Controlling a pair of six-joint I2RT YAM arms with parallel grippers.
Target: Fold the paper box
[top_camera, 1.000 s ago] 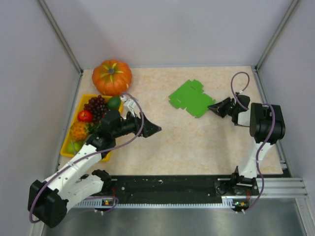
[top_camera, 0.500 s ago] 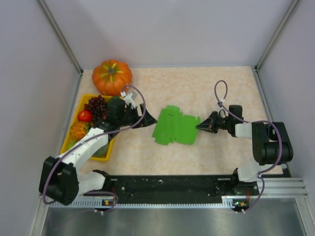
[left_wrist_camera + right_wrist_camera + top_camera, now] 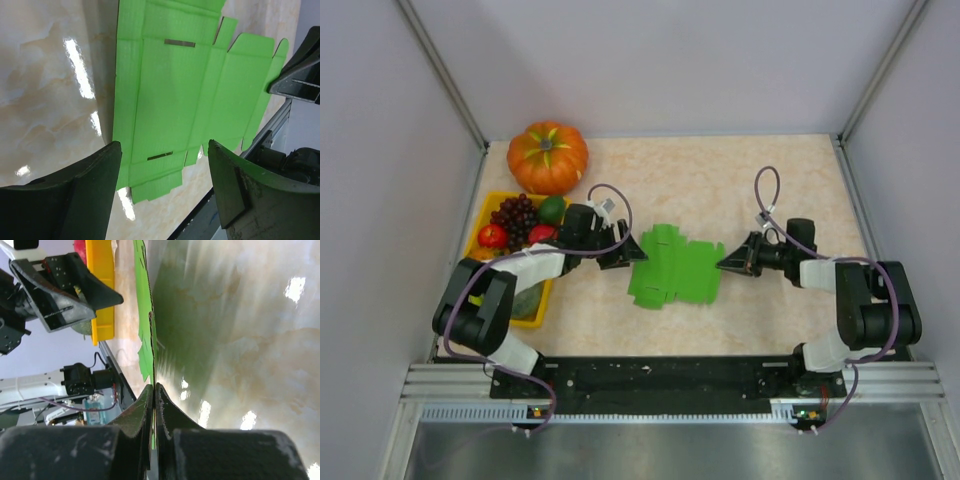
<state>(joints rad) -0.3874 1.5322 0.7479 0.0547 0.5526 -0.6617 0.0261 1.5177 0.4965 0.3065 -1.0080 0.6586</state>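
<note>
- The paper box (image 3: 675,275) is an unfolded flat green sheet in the middle of the table (image 3: 780,180), between the two arms. No flap is up, so I judge the folding not yet started.
- The right gripper (image 3: 723,265) is clamped on the sheet's right edge. The right wrist view shows the card (image 3: 145,315) edge-on, running into the closed jaws (image 3: 154,387).
- That bite is thin and on one edge only. If you tug or twist, the card can slip out or pivot around the pinch.
- The left gripper (image 3: 636,250) is spread wide and grasps nothing. It sits just at the sheet's left edge, and the left wrist view shows the card (image 3: 175,100) ahead between the fingers (image 3: 164,145).
- If you drive the left jaws in low, they can shove the sheet instead of catching it. Held on the right, it buckles off the crease lines.
- Close on a tab or notched corner and it may bend or tear; aim for a full panel edge.
- If both arms pull apart once both grip, the thin card can rip at a slot.
- The tabletop looks glossy, so a dropped sheet slides easily.
- The left arm lies over the yellow tray (image 3: 478,222) of fruit, near the pumpkin (image 3: 548,156). A wide elbow swing can knock them.
</note>
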